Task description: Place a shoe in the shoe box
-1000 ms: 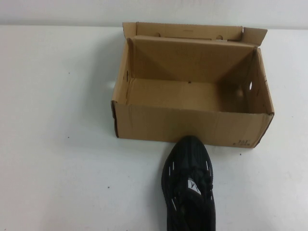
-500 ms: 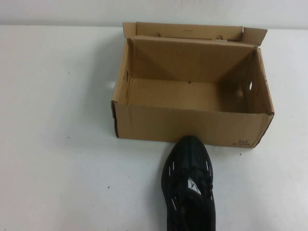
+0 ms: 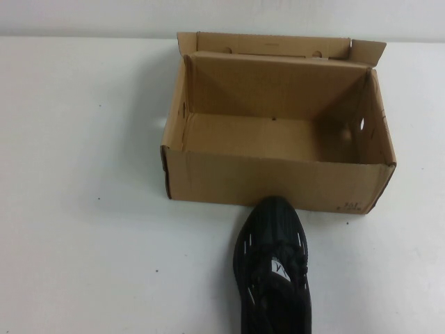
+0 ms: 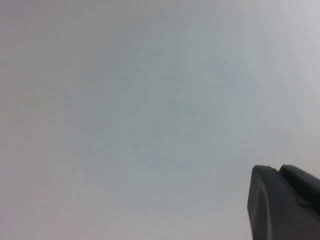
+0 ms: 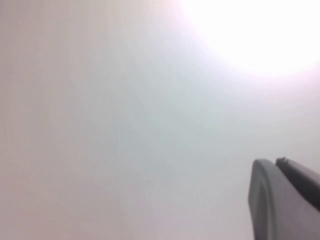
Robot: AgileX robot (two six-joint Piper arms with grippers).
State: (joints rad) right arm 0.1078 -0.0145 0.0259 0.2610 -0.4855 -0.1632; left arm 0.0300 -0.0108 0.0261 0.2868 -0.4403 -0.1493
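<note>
1. The table [image 3: 83,209] is the biggest thing I have on screen: a plain white surface filling the high view, with a pale wall running along its far edge.

2. The shoe box [image 3: 278,182] sits on the table toward the far side, a little right of centre. It is brown corrugated cardboard, open at the top, with its flap lid [image 3: 278,44] standing up behind the far wall. I see bare cardboard floor inside. Small round holes show in the right wall, and small dark print marks the near wall at its right corner.

3. The shoe [image 3: 273,268] lies on the table in front of the box, outside it, right of centre. It is black with short silver-white dashes along its sides and a white label on the tongue. Its toe points away from me and reaches the box's near wall; I cannot tell whether it touches. The heel runs off the near edge of the high view.

4. The left gripper [image 4: 282,202] appears only in its own wrist view, as two dark fingers against blank white. Its fingers are shut, with nothing between them.

5. The right gripper [image 5: 282,200] likewise appears only in its wrist view, two dark fingers over white with a bright glare patch. It is shut on nothing too.
</note>
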